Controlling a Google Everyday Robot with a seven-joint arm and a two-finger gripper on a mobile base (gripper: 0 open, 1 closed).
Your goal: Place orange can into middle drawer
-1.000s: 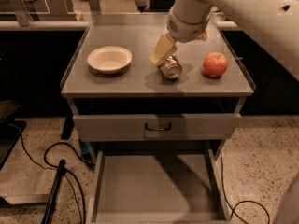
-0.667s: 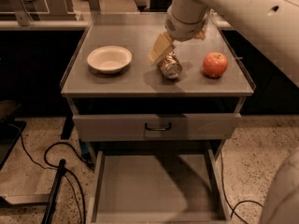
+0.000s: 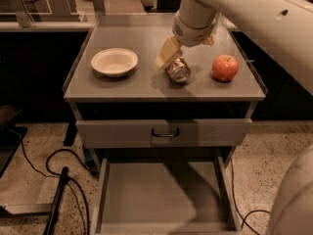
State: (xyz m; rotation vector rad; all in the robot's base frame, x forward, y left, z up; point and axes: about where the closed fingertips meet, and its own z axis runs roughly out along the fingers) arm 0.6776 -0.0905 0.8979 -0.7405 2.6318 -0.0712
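My gripper (image 3: 182,57) is down over the grey cabinet top (image 3: 137,33), near the middle and just behind the orange can (image 3: 178,71). Jaws stand apart, holding nothing: one yellow finger (image 3: 167,54) slants down on the view's left side of the can, its tip touching or just beside the can's shoulder, I can't tell which. A bit of the other yellow finger shows past my wrist on the far side. The wrist hides the can's back end, so I can't tell whether it sits between the fingers. The can lies on its side on the top, shiny silver end toward the camera, with the gold-orange body running back under me. My white arm (image 3: 254,13) comes in from the upper right. A white bowl (image 3: 114,61) sits upright on the top, left of the can and well apart. A red-orange apple (image 3: 225,67) sits to the can's right, near but not touching. Under the top is a shut grey drawer front (image 3: 122,133) with a black handle (image 3: 165,132). Below that, the middle drawer (image 3: 146,190) is pulled out toward the camera, its flat grey floor partly in shadow and its low side walls showing. The can is up on the cabinet top, not in the drawer. Black cables (image 3: 58,163) trail across the speckled floor (image 3: 36,146) at lower left.
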